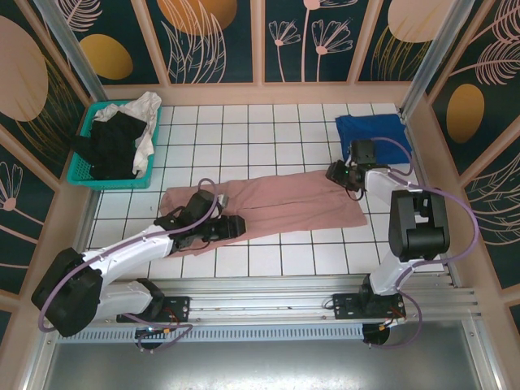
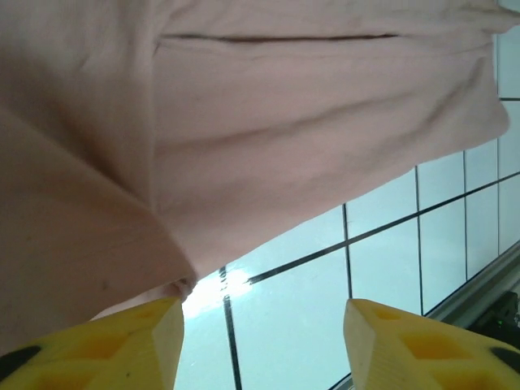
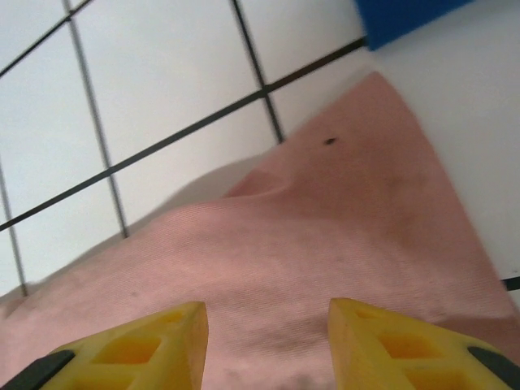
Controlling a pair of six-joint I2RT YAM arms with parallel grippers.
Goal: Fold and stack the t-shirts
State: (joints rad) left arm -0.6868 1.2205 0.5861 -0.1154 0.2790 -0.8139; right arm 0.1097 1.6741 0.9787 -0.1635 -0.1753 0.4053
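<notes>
One at each end of the long dusty-pink cloth t-shirt (image 1: 284, 199) lying crosswise on the white-tiled bench (image 1: 268, 130): my left claw (image 1: 233, 227) leftward, my right claw (image 1: 335, 173) rightward, both spread, pinching nothing.

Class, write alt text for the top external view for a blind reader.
A dusty-pink t-shirt lies as a long strip on the tiled table, the left gripper at its left end, the right gripper at its right end. A blue t-shirt lies far right; a teal basket of clothes far left.
</notes>
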